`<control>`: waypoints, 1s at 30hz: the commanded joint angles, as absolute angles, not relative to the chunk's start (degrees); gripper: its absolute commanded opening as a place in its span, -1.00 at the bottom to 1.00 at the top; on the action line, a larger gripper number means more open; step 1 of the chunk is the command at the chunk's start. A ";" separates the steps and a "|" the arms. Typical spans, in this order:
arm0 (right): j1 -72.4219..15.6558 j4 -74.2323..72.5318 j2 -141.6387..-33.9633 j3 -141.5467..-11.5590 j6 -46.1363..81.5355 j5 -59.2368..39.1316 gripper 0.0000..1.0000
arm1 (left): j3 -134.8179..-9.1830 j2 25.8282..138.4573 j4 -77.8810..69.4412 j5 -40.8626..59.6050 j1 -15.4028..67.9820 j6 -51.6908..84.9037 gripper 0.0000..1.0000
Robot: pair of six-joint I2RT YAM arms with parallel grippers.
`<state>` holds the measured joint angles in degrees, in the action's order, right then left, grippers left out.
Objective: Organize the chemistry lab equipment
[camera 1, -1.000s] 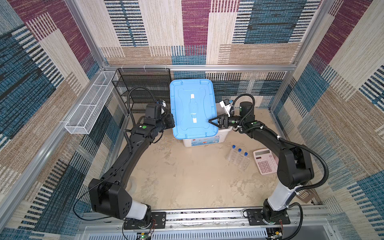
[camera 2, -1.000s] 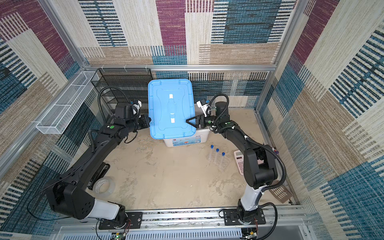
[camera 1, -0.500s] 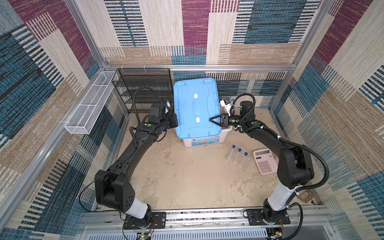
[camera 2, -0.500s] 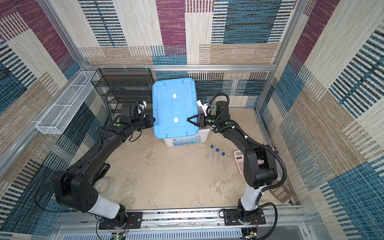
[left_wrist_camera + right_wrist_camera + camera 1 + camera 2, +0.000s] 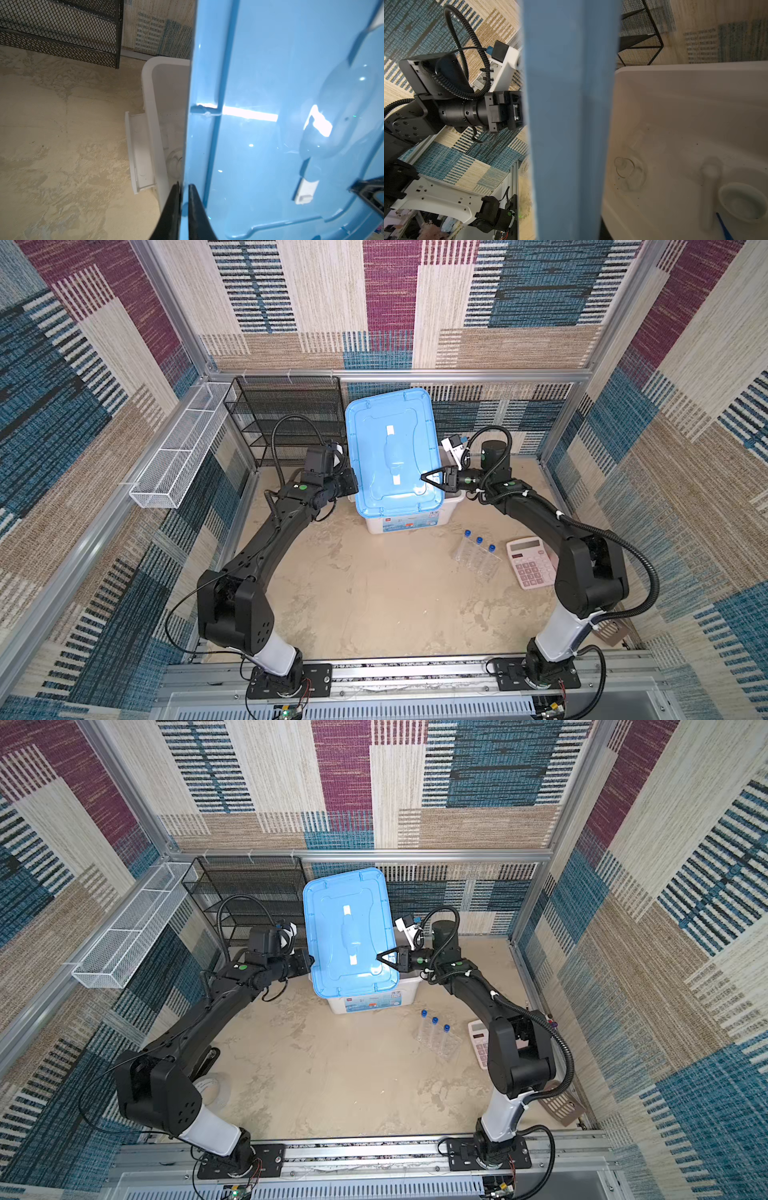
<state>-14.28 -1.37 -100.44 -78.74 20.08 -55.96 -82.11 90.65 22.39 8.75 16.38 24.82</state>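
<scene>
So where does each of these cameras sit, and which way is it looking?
Top views: high above the front rail, looking down on the blue lid, white bin, left arm and right arm, both whole.
Left wrist: on the left arm, looking along the left fingers at the lid's edge and the bin's rim.
Right wrist: on the right arm, looking past the lid's edge into the bin at mortar and pestle; the left arm shows nearly whole.
Shared: both wrist views show lid and bin.

Both top views high, looking down on whole cell; wrist views close, sharing blue lid [image 5: 270, 62].
</scene>
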 commanded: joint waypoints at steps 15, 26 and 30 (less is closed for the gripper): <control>-14.52 5.10 -93.94 -84.53 12.82 -33.34 -0.81 | -82.52 85.61 20.56 6.27 16.52 23.73 0.43; -23.15 11.54 -94.98 -91.44 -7.99 2.67 -0.79 | -89.02 85.72 23.91 9.32 16.47 20.89 0.89; -27.10 5.14 -91.83 -86.82 -16.66 13.48 -0.79 | -89.56 84.19 23.19 9.79 16.44 20.29 0.97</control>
